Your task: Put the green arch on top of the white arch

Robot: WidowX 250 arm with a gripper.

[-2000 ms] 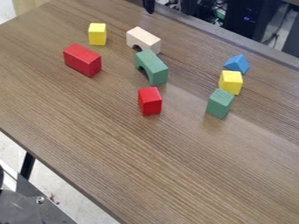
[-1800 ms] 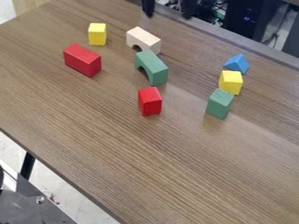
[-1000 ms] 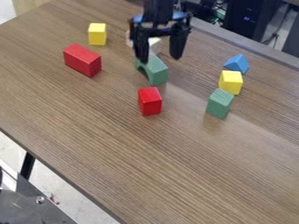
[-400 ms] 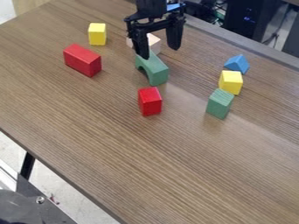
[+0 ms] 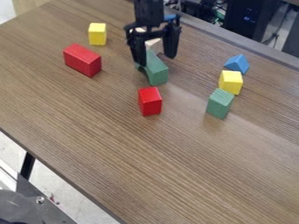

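Jaws stand parted with nothing between them, tips down over the far end of the green arch (image 5: 156, 72). We read the spread as room to pass down both sides of it; whether a tip touches, we cannot tell.

The green arch stands on the tabletop (image 5: 146, 166), hollow side down, a stance that should let it be lifted and set down without turning. Our judgement: grasp comes next, stacking not begun.

Just behind, partly hidden by the jaws, is the white arch (image 5: 153, 45), the intended base. Contact between the arches is unclear to us; being so near, it could get nudged during the grasp.

Farther out, near side: red block (image 5: 150, 101). To view left, a longer red block (image 5: 82, 61) and a yellow block (image 5: 97, 34). To view right, a blue triangular prism (image 5: 237, 64), a yellow cube (image 5: 231, 82) and a green block (image 5: 219, 103).
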